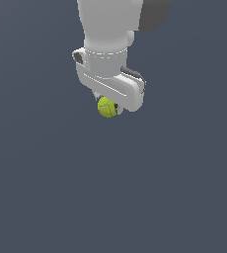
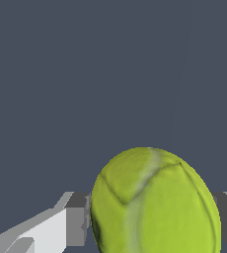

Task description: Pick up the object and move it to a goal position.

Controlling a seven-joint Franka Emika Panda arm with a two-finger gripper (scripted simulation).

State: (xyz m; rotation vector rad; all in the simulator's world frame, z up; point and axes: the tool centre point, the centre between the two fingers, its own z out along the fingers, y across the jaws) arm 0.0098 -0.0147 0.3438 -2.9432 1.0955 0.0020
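While the white Franka arm reaches down from the top of the exterior view, its white two-fingered gripper (image 1: 110, 106) is closed onto the small yellow-green ball with faint dark seam lines (image 1: 106, 107), which sits directly under the broad white hand body and is narrower than it. Only part of the ball shows below the hand; a dark fingertip touches it on the exterior view's right. From the wrist view the ball (image 2: 155, 202) fills the space between the two grey finger pads (image 2: 76, 225), each pressed against one of its sides. Its pale seam curves across the surface, with darker creases beside it. All around is a plain dark blue-grey background (image 1: 46, 188) that shows no edge or corner.
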